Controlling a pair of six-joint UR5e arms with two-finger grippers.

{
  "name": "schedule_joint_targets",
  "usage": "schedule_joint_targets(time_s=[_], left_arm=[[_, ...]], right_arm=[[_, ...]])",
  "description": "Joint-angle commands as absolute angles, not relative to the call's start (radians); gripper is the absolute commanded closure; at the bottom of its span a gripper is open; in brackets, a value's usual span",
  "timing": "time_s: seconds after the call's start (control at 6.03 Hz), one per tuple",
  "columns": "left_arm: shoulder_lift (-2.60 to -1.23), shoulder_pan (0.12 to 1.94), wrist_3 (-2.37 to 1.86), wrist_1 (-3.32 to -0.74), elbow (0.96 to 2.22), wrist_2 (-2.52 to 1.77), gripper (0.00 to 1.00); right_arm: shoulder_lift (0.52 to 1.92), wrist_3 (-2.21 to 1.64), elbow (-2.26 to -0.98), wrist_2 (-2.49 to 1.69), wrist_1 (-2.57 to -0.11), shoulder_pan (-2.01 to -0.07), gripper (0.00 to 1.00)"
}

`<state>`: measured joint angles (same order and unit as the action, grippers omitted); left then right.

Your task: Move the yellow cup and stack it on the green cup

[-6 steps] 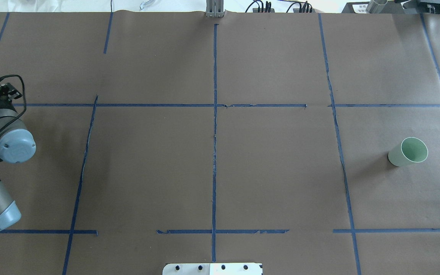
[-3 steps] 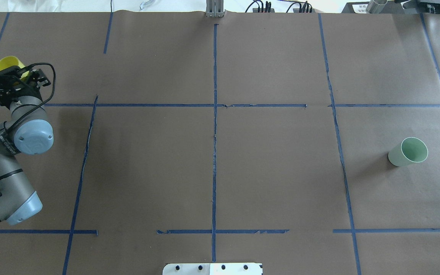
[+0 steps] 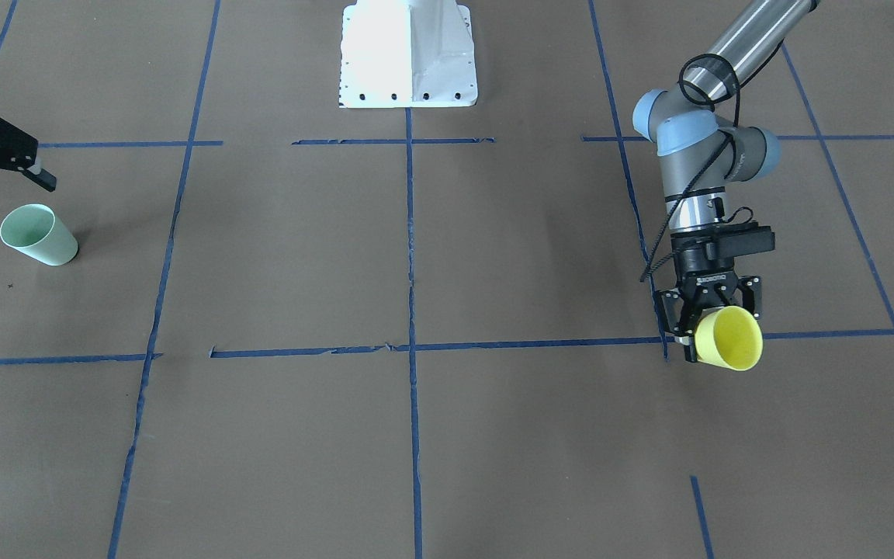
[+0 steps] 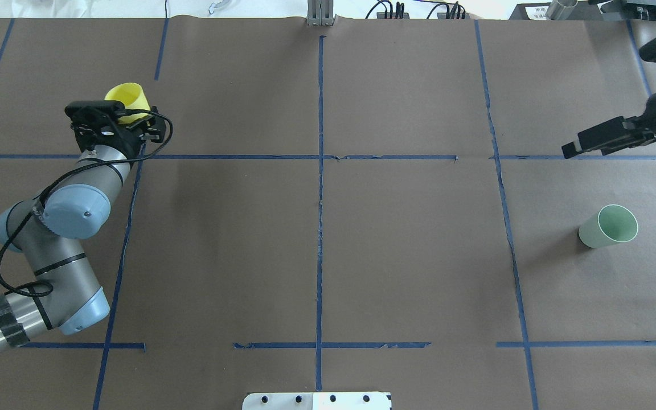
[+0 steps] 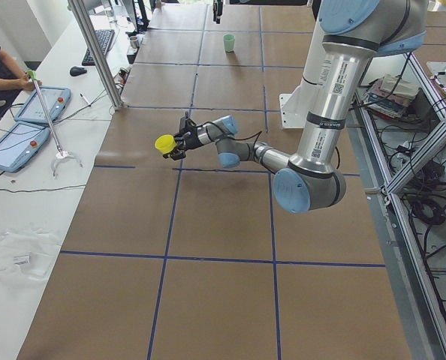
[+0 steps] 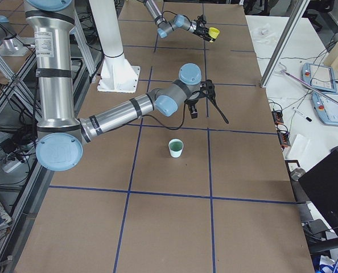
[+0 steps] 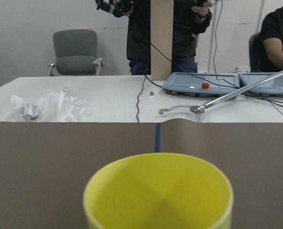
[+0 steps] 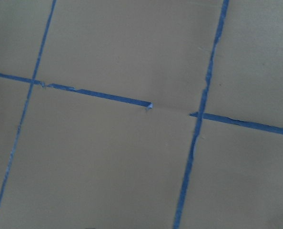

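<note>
The yellow cup [image 4: 127, 95] is held in my left gripper [image 4: 124, 111], lifted off the table over its left part. The gripper's fingers are shut on the cup's lower wall, with the mouth tilted away from the robot. The cup also shows in the front view [image 3: 729, 338], the left side view [image 5: 164, 142] and fills the left wrist view [image 7: 158, 191]. The green cup [image 4: 610, 226] stands upright on the table's right part, also in the front view [image 3: 37, 234] and the right side view [image 6: 175, 148]. My right gripper [image 3: 6, 194] is open and empty, above and beyond the green cup, apart from it.
Brown paper with blue tape lines [image 4: 320, 188] covers the table. The white robot base plate [image 3: 408, 54] sits at the robot's edge. A white operators' table with tablets [image 5: 28, 112], a metal post [image 5: 95, 52] and people lies past the far edge.
My left arm has swung in from the left edge toward the table's middle, carrying the yellow cup. My right arm has come into view from the right edge. The green cup has not moved.
</note>
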<state>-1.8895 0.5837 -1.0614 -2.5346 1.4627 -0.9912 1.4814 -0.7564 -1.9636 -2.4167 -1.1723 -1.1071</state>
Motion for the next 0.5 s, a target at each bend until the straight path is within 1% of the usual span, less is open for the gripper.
schedule_joint_targets(time_s=[0.0,0.17,0.33], left_arm=[[-1.928,0.555,-0.856,-2.717,1.459,-1.179,0.85],[-1.956,0.548,-0.788,-2.761,1.456,-1.249,0.85],[-1.977,0.542,-0.749,-2.769,1.454,-1.32,0.84]], right_arm=[[1.373,-1.016,-1.967,-2.241,-1.178,-0.981,0.0],[1.306,-1.098,-1.962,-2.217,-1.222,-0.913,0.0],[1.196,-1.185,-1.959,-2.192,-1.311,-0.872,0.0]])
